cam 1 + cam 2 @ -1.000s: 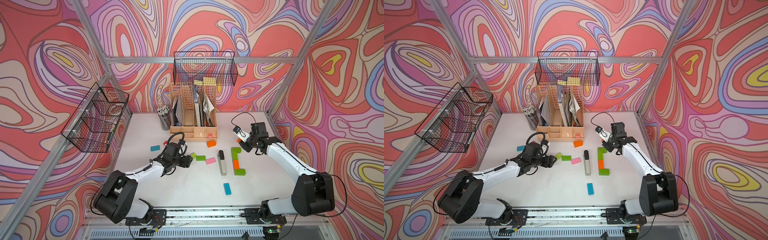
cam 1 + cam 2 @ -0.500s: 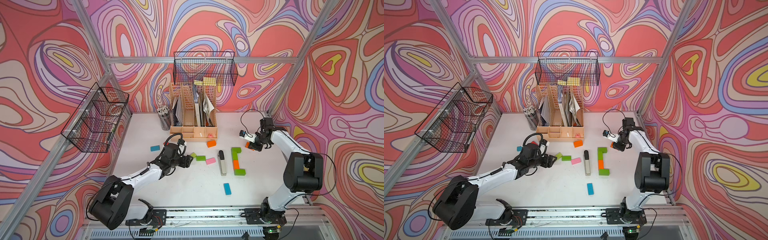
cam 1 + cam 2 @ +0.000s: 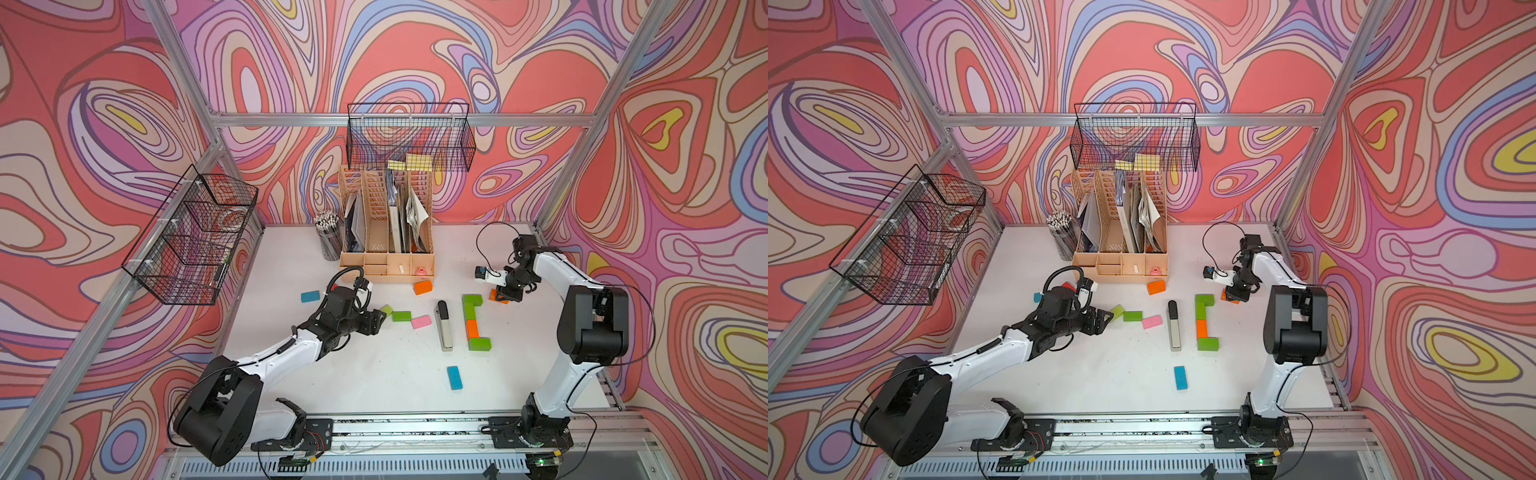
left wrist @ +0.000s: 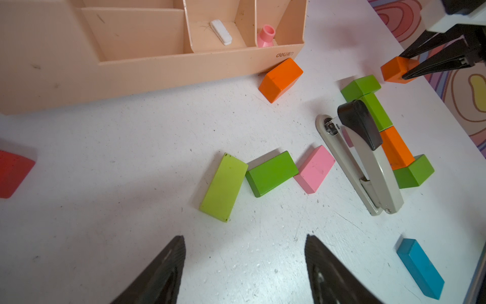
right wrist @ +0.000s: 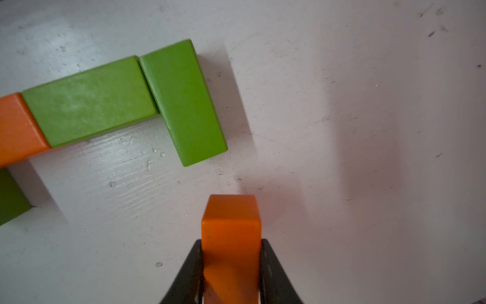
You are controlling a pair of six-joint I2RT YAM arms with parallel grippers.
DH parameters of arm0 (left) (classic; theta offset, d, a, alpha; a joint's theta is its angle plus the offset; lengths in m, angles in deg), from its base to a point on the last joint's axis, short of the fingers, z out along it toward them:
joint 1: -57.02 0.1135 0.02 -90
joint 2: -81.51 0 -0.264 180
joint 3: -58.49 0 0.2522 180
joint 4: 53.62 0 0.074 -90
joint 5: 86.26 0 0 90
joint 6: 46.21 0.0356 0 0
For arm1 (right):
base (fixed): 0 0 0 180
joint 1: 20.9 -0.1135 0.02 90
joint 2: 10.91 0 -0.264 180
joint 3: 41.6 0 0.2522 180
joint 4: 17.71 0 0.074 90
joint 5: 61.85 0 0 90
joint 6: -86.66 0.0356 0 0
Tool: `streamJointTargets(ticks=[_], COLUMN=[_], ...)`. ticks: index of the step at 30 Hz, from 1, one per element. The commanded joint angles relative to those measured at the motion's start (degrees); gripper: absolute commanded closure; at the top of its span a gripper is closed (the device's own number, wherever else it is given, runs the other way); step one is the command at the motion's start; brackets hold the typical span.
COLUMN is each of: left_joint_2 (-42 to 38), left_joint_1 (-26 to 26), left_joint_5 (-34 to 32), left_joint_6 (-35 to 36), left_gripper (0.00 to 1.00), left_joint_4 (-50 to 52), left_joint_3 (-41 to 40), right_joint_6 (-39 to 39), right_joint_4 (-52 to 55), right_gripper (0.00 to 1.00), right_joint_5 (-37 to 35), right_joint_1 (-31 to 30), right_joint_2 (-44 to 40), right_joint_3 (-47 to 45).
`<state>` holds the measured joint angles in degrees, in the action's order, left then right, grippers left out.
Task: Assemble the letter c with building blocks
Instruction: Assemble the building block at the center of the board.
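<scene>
The letter c (image 3: 472, 322) lies on the white table as a bracket of bricks: two green, one orange (image 5: 18, 129) and one green. My right gripper (image 5: 231, 240) is shut on an orange block (image 5: 231, 221), (image 3: 498, 296), low over the table. A small gap separates that block from the end of the top green brick (image 5: 184, 102). My left gripper (image 4: 244, 237), (image 3: 380, 319) stands open and empty just short of a lime block (image 4: 223, 187). A green block (image 4: 272, 173) and a pink block (image 4: 314, 169) lie in a row beyond it.
A silver-and-black stapler (image 3: 444, 326) lies right beside the bracket's spine. Loose blocks: orange (image 3: 423, 287) against the beige desk organiser (image 3: 386, 266), blue (image 3: 309, 296) at the left, blue (image 3: 454, 377) near the front, red (image 4: 10, 173). A pencil cup (image 3: 329, 239) stands at the back.
The right arm has folded its elbow upward. It has carried the orange block rightward and down beside the top green brick. The left arm has hardly moved.
</scene>
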<state>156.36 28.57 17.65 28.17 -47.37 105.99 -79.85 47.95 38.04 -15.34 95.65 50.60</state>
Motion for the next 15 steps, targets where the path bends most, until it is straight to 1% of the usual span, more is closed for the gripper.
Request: streamJointTargets(ticks=[1, 6, 10, 15], left_joint_2=[0.0, 0.7, 0.8, 0.7], left_joint_1=[0.2, 0.2, 0.2, 0.2], left_joint_5=[0.1, 0.1, 0.2, -0.2], left_joint_6=[0.9, 0.9, 0.9, 1.1], left_gripper=[0.26, 0.26, 0.26, 0.26], left_joint_4=[-0.5, -0.4, 0.0, -0.1], left_joint_3=[-0.1, 0.1, 0.3, 0.2], right_joint_6=[-1.0, -0.6, -0.5, -0.2], right_joint_4=[-1.9, -3.8, -3.0, -3.7], right_gripper=[0.81, 0.81, 0.81, 0.80], right_joint_5=[0.8, 2.1, 2.9, 3.1], right_joint_1=[0.3, 0.9, 0.9, 0.9], right_joint_2=[0.9, 1.5, 3.0, 4.3], right_joint_3=[-2.2, -3.8, -2.2, -2.3])
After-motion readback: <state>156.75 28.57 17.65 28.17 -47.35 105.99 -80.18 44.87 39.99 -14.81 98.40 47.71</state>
